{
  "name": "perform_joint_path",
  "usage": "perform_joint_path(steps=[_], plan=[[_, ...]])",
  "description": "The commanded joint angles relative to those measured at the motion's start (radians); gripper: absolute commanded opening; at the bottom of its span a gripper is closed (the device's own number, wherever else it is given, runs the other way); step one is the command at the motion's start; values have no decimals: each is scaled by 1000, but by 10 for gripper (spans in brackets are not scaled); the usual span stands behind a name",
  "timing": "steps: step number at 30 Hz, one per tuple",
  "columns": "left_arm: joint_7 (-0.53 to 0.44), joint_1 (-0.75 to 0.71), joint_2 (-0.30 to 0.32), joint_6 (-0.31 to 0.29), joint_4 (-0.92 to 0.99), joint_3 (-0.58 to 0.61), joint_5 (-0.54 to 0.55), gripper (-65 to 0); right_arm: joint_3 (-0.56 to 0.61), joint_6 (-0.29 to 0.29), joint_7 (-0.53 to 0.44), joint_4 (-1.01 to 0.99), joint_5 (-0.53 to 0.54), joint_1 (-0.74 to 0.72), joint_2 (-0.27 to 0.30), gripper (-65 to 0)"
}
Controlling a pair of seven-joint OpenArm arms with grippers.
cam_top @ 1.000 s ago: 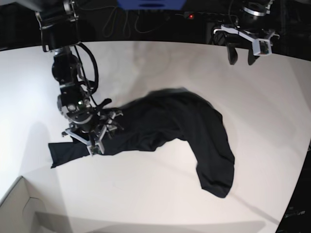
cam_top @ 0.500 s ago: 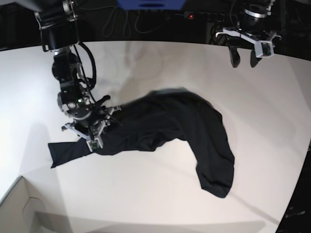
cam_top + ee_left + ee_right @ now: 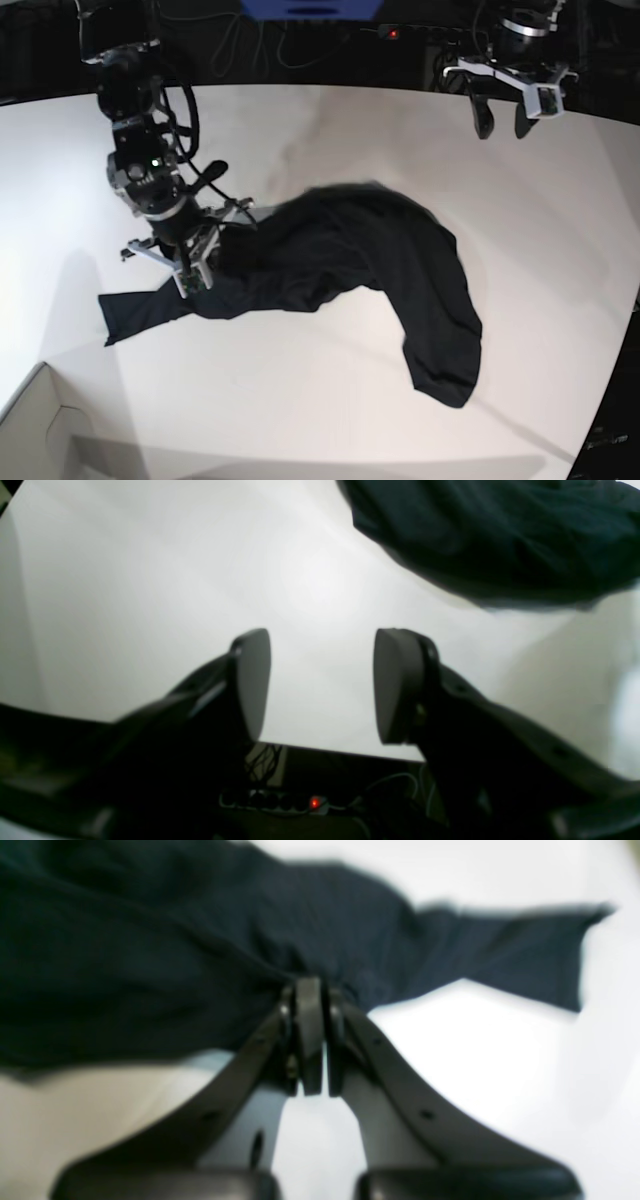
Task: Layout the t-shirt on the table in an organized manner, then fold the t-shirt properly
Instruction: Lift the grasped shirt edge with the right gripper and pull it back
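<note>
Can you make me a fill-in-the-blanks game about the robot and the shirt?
1. The right claw is pinched shut on the ____.
2. The t-shirt is the color ____.
3. The left claw is open and holds ____.
4. The t-shirt lies crumpled on the white ____.

Missing words: t-shirt; black; nothing; table
</note>
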State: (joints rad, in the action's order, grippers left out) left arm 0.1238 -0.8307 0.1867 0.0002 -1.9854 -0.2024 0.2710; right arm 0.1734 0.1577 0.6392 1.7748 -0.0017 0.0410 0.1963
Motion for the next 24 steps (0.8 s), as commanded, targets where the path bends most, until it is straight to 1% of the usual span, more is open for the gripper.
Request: perform_joint_path(steps=[1, 9, 15, 19, 21, 24], plan=[[-25, -6, 7, 4, -21, -4, 0, -329, -5, 0, -22, 56, -2, 12, 2, -650], [-25, 40, 10, 4, -19, -10, 0, -328, -93, 0, -25, 257, -1, 211, -5, -650], [-25, 77, 6, 1, -19, -67, 0, -327, -116, 0, -32, 264, -1, 365, -5, -650], [-25, 115, 7, -1, -18, -90, 0, -327, -111, 0, -97, 256, 1, 468, -5, -650], [-25, 135, 9, -1, -18, -104, 0, -327, -102, 0, -112, 242, 1, 492, -5, -650], [-25, 182, 7, -1, -18, -110, 0, -327, -97, 0, -104, 224, 1, 497, -7, -650]])
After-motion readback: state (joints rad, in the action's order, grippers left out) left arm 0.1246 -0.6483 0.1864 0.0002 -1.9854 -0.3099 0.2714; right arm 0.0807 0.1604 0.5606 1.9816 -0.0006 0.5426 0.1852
